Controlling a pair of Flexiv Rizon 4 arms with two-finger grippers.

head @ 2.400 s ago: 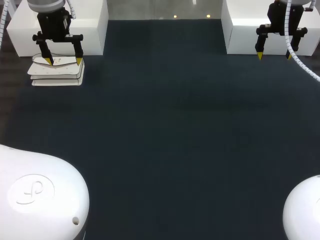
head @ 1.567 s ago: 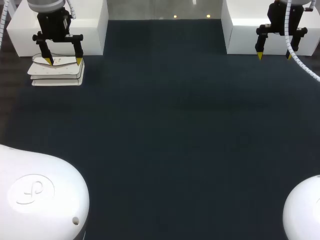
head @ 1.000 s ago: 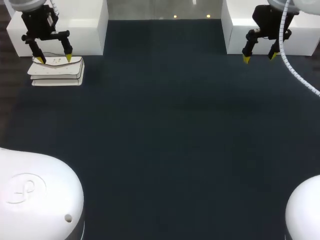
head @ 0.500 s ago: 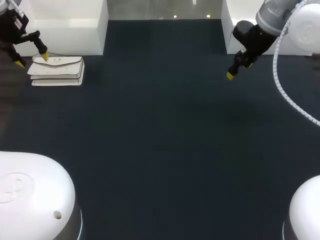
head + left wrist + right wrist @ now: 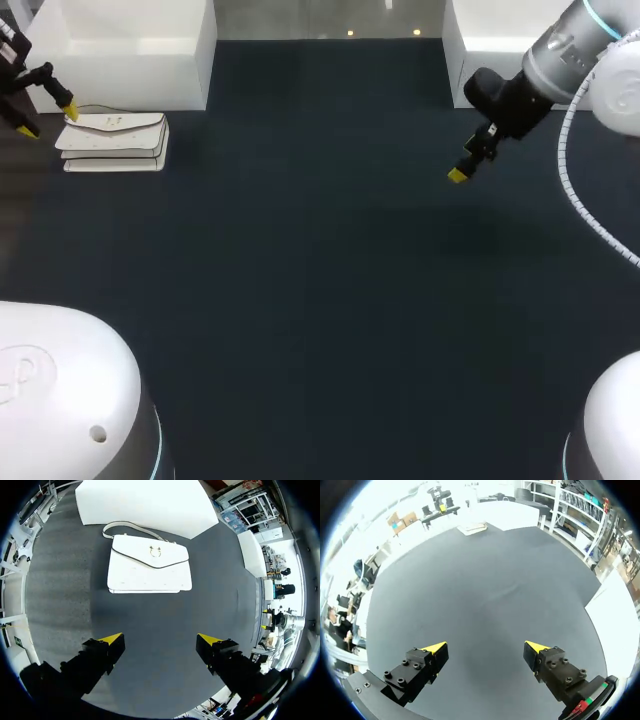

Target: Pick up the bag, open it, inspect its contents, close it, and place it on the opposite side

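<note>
At the far left of the dark grey table [image 5: 320, 300] lay the white flap handbag [image 5: 112, 140], with a gold ring clasp and a thin strap. It was flat and its flap was down, just in front of a white rectangular block [image 5: 130, 50]. The left gripper [image 5: 160, 640] hung beside the handbag's outer end with its fingers spread wide and nothing between them. In its wrist view the handbag sat ahead of the yellow tips, apart from both. The right gripper [image 5: 486, 647] was well apart from it, over bare table right of the middle, its fingers likewise spread and empty. By my reading, no step of the task was done. The handbag had not been lifted, and the opening, inspecting, closing and carrying to the right side all remained.
</note>
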